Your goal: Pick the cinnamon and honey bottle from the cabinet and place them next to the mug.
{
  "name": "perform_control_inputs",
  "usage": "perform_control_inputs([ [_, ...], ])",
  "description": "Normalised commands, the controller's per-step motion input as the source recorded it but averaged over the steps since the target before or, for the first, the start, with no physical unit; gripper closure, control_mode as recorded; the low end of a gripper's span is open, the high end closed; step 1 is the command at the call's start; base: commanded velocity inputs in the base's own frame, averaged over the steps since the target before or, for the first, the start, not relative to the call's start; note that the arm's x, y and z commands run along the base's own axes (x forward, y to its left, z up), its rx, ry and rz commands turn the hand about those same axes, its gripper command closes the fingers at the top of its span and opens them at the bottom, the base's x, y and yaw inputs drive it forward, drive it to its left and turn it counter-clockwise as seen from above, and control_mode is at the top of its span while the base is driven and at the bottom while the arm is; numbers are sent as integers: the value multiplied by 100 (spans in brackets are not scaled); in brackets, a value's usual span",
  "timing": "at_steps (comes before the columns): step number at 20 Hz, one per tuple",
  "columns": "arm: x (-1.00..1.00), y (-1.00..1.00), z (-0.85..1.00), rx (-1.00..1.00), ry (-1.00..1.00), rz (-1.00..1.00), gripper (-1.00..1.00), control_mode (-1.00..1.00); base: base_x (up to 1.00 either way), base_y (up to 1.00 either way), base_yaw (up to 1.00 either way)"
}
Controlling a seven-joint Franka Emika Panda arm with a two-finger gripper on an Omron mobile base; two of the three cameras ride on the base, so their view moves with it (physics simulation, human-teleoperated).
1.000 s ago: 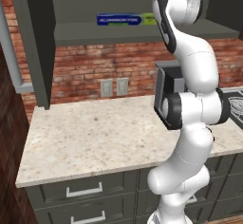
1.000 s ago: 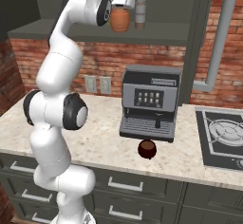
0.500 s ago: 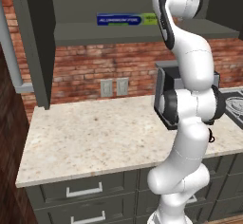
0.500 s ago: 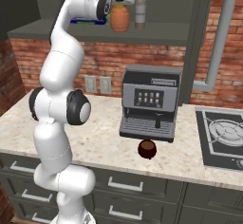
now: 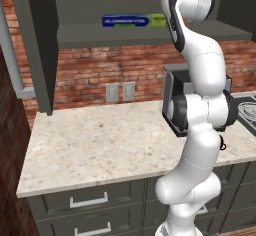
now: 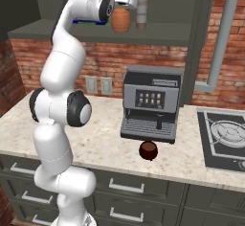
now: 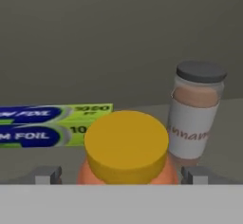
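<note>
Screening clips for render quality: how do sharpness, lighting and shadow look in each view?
Hand view: soft; honey bottle lid evenly lit, cinnamon label half legible, cabinet back dim. Right base view: sharper; mug dark, faint shadow beneath it. Left base view: flat light, foil box print blurred.

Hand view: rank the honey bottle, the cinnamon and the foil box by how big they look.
1. honey bottle, nearest the camera and partly cut off at the bottom, so its apparent size is inflated.
2-3. cinnamon and foil box: too alike to rank; the box runs off-frame.
</note>
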Motion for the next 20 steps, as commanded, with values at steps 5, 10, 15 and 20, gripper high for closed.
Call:
perform_control_inputs([
  [5,27,-1,0,0,0,0,-100,-100,0,0,0],
  [10,33,0,2,0,0,0,-100,-100,0,0,0],
  [15,7,0,1,0,0,0,-100,-100,0,0,0],
  [20,0,0,0,0,0,0,-100,-100,0,0,0],
])
